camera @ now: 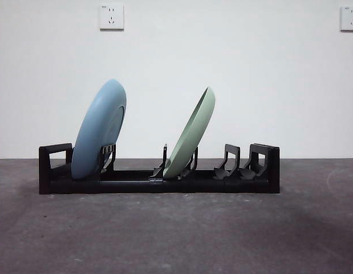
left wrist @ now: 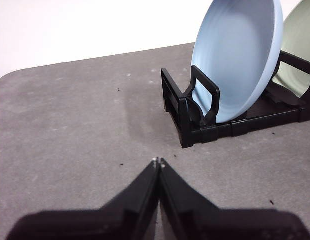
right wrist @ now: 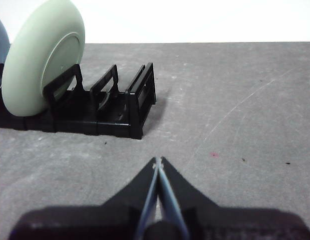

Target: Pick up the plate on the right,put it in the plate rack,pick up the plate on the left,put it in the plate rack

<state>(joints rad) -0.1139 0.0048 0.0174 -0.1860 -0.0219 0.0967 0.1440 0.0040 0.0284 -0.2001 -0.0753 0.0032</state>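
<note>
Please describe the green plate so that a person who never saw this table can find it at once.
On the grey table stands a long low black plastic plate rack. The pale green round plate leans between its middle prongs. Its neighbour, the light blue round plate, stands at the rack's end.

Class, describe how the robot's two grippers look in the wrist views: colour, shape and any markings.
Both the left gripper and the right gripper have two matte black jaws tapering to a point, with small pale specks at the tips. The right jaws' inner edges look bluish. No cables or labels show.
</note>
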